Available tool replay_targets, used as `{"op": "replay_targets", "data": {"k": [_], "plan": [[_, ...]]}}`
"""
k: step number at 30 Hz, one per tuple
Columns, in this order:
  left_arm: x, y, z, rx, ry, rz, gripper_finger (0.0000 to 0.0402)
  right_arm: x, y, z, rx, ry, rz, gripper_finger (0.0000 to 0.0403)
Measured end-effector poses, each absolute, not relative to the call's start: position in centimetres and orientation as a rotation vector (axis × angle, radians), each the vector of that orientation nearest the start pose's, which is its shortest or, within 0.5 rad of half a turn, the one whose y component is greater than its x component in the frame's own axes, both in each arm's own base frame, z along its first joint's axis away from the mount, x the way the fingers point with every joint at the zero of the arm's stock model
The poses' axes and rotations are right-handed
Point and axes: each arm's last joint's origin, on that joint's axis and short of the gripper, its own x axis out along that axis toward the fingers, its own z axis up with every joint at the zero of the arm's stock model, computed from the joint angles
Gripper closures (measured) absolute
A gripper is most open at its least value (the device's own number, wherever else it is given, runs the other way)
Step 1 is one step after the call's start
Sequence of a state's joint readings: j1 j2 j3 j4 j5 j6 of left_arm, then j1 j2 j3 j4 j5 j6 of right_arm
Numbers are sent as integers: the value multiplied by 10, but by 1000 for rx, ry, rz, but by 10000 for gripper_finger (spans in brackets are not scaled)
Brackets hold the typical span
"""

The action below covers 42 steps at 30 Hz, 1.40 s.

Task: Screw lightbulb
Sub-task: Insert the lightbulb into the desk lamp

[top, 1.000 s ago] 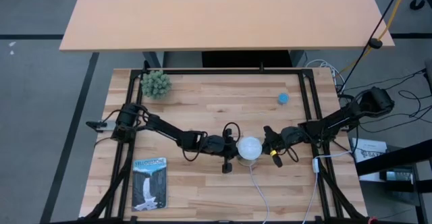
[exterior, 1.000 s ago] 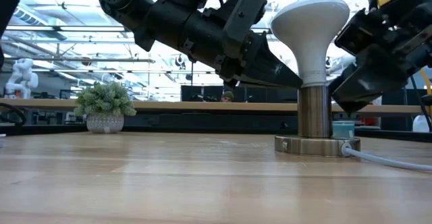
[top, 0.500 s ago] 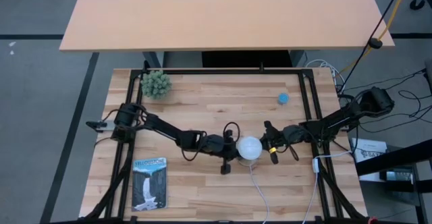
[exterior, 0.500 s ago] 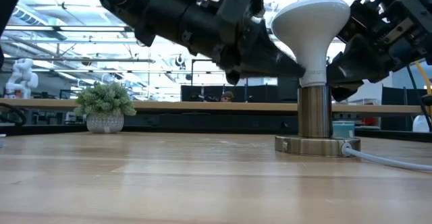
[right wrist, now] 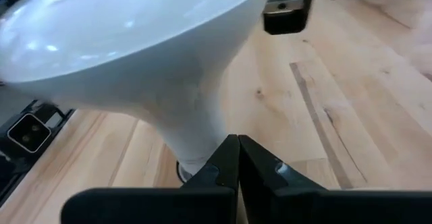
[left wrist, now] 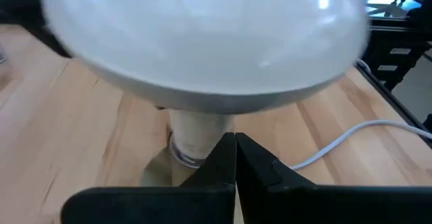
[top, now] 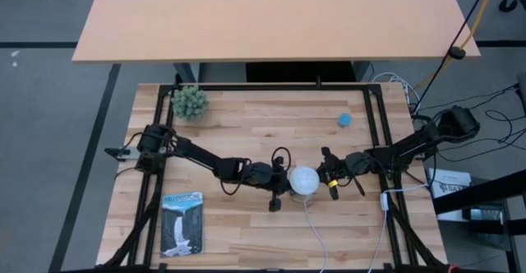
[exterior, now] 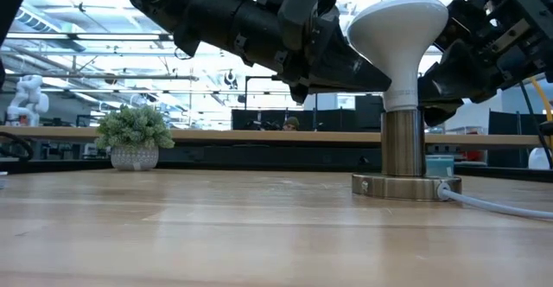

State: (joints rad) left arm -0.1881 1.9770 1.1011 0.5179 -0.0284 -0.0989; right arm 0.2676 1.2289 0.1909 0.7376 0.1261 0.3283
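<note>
The lightbulb (exterior: 397, 41) is standing upright in the silvery socket (exterior: 404, 149) on the bench (exterior: 216, 226). Since a moment ago, both arms have barely shifted; left gripper (top: 283, 182) and right gripper (top: 326, 174), fingers clenched empty, are pressing against its neck from opposite sides, likely turning it.

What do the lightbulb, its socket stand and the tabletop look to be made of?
The lightbulb looks like matte white plastic or frosted glass: smooth, opaque, soft highlights; which one, I cannot tell. The socket stand looks like brushed metal: silvery cylinder and flat base with a dull sheen. The tabletop looks like light wood planks: visible grain and jointed strips.
</note>
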Motion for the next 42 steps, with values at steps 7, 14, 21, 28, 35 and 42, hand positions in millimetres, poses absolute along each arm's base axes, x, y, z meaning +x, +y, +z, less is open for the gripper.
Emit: {"op": "replay_targets", "data": {"k": [7, 14, 21, 28, 35, 42], "plan": [[411, -73, 161, -59, 373, -130, 401, 192, 55, 143, 264, 324, 120, 403], [411, -70, 161, -60, 378, -121, 401, 190, 61, 142, 284, 339, 150, 403], [412, -68, 161, -55, 374, -103, 401, 188, 66, 142, 310, 350, 188, 403], [412, -59, 158, -59, 405, -80, 401, 186, 72, 140, 328, 379, 227, 403], [408, -68, 152, -53, 471, -97, 401, 185, 69, 138, 304, 382, 127, 403], [405, -86, 154, -70, 460, -161, 401, 186, 66, 139, 277, 345, 24, 403]]}}
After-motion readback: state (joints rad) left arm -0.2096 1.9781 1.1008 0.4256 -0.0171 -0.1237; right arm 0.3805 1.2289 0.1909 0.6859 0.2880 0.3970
